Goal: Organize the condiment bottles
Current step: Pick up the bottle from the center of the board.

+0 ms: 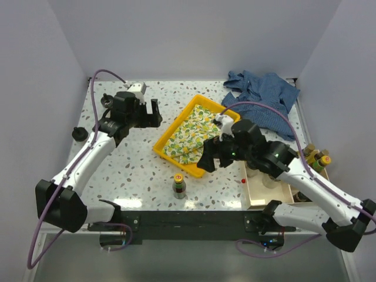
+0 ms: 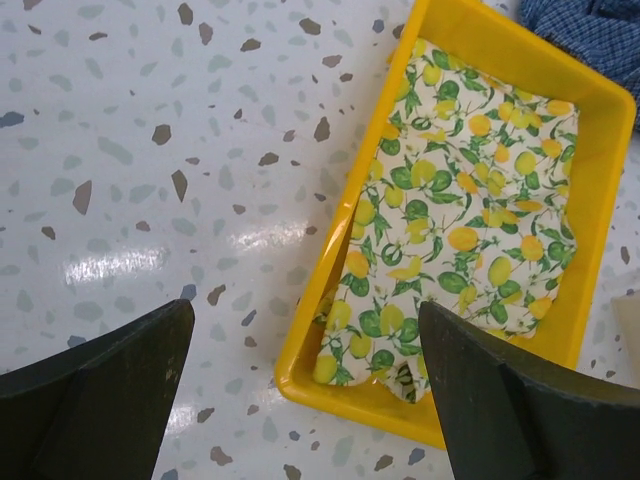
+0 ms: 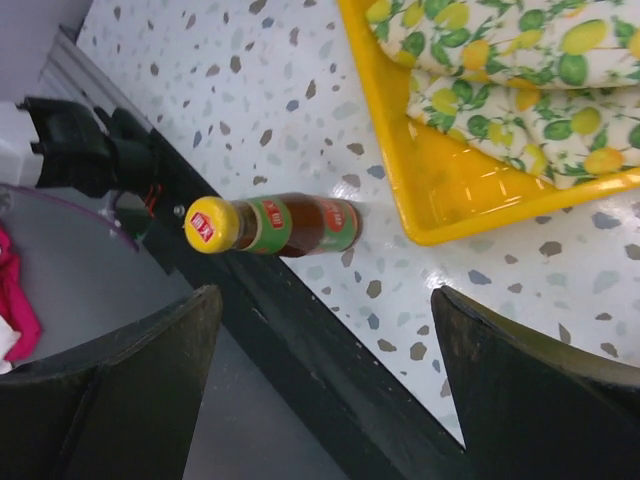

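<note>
While right tool (image 3: 325,305) gapes, bottle (image 3: 275,225) beside tray (image 3: 440,190).

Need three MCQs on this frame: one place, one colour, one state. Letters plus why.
1. Where does the lone bottle stand, relative to the tray?
A inside it
B on the table, on its near side
C beyond its far side

2. What colour is the far cloth?
A blue
B red
C white

3. What state is the left gripper in?
A open, empty
B shut on the bottle
C shut on a lid

Key:
1 B: the bottle stands upright on bare table, just off the tray's near corner.
2 A: the crumpled fabric at the far right is blue.
3 A: the jaws stand wide with nothing held between them.
</note>
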You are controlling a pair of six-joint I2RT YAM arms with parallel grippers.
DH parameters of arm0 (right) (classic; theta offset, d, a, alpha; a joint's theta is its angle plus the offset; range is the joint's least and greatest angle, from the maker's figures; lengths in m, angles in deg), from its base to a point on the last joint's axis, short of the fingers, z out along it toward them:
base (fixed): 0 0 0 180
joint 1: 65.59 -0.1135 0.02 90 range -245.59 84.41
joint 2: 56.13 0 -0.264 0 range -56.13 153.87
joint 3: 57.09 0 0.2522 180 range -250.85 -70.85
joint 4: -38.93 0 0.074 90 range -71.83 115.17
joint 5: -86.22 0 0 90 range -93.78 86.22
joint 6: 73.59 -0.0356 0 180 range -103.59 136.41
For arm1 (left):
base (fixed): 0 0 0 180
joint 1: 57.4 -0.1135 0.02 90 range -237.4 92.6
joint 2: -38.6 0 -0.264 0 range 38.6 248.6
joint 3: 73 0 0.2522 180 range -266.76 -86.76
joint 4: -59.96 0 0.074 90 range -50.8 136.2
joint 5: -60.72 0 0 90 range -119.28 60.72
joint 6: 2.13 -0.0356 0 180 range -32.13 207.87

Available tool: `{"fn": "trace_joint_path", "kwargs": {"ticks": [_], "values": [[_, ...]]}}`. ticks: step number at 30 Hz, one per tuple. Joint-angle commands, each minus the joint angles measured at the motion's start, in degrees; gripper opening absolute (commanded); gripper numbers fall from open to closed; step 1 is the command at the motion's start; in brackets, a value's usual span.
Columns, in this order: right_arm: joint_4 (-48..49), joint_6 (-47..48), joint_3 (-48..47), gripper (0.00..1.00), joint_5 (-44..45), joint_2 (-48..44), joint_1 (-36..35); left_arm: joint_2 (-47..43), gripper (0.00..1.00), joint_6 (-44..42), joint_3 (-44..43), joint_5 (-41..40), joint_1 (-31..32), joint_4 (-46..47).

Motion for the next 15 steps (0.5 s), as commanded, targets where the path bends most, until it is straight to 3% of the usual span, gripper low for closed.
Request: {"fn": "trace_joint_path", "kwargs": {"ticks": [1,4,7,9,15], "values": [[5.24,-1.11,-4.36,0.89,11.15,2.58,-11.59,-1.84,1.00,-6.16,3.07,2.28,-1.64,5.16],[7.00,-0.50,-5.59,0.88,16.69,6.97,-20.11,-3.94,1.00,-7.84,7.19,-5.99,-1.56,7.00],[9.02,0.47,-5.52,0.88,24.69,10.22,-26.37,-5.35,1.00,-8.81,9.67,-4.68,-1.64,8.94],[10.25,0.82,-4.99,0.88,29.88,11.63,-28.23,-5.96,1.00,-8.54,10.10,-4.86,-1.64,8.85],[18.25,1.44,-2.35,0.81,30.87,16.11,-29.21,-6.85,1.00,-8.37,10.63,-4.68,-1.64,8.85]]}}
